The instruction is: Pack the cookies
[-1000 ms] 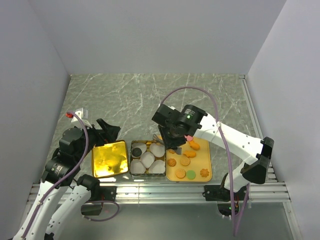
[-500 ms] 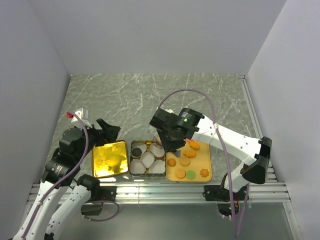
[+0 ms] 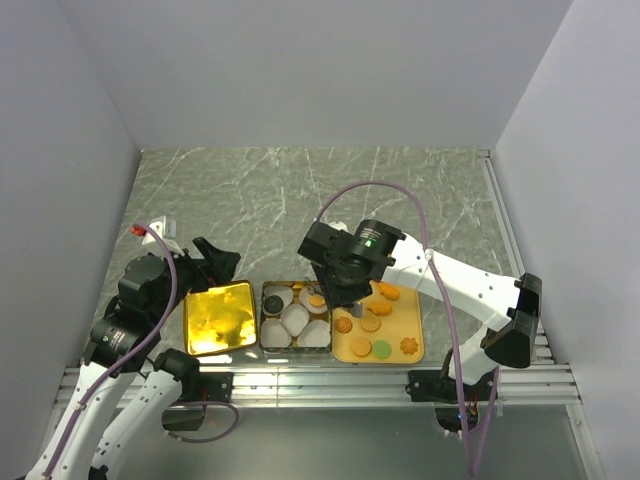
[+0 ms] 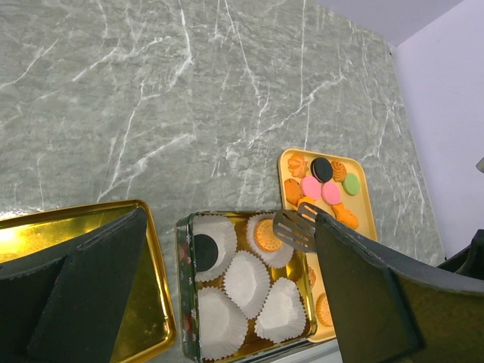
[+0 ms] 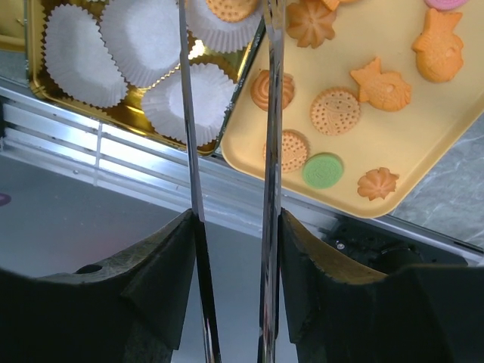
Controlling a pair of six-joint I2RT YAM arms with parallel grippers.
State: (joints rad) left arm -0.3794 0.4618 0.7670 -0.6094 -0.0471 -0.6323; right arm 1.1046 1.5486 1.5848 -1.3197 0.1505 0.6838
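My right gripper [image 3: 335,285] holds metal tongs [image 5: 270,113], whose blades stand apart over the far right corner of the cookie tin [image 3: 263,318]. A golden round cookie [image 4: 266,236] lies in the far right paper cup, just beside the tong tip [image 4: 293,229]; it also shows in the right wrist view [image 5: 231,7]. A black cookie [image 4: 206,248] lies in the far left cup. Several more cookies, such as a green one [image 5: 323,170] and a pink one [image 4: 311,187], lie on the yellow tray [image 3: 395,325]. My left gripper [image 3: 215,262] is open and empty above the gold lid [image 3: 218,318].
The tin holds several white paper cups, three of them empty [image 4: 248,280]. The gold lid [image 4: 151,302] lies left of the tin and the yellow tray [image 5: 423,121] touches its right side. The table's metal front rail [image 5: 113,151] runs just in front of them.
My right gripper has hardly moved. A golden cookie now lies in the far right cup. The left arm has not moved.
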